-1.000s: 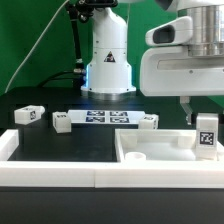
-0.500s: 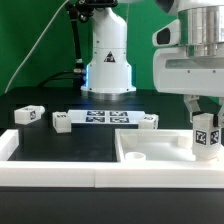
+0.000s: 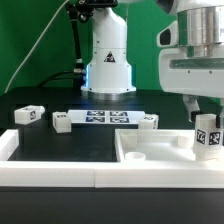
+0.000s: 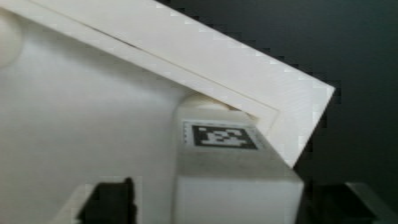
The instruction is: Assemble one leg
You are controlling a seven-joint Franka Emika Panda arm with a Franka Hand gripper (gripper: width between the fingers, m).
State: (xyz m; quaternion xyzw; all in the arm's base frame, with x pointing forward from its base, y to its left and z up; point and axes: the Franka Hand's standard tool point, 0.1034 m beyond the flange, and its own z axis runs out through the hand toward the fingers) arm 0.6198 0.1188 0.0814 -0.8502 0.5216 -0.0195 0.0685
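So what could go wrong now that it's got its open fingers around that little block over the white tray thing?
1. The leg stands loose between the open fingers right at the corner of the white panel. If it sits slightly off, it could catch on the raised rim rather than seat.
2. The wrist view shows the leg close against the panel's edge, so pushing could shift the panel.
3. The fingers seem to be near the leg's top, so it might tilt.

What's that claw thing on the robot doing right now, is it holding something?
End effector: open around the leg, one of the small white tagged blocks, standing upright at the corner of the large white panel.
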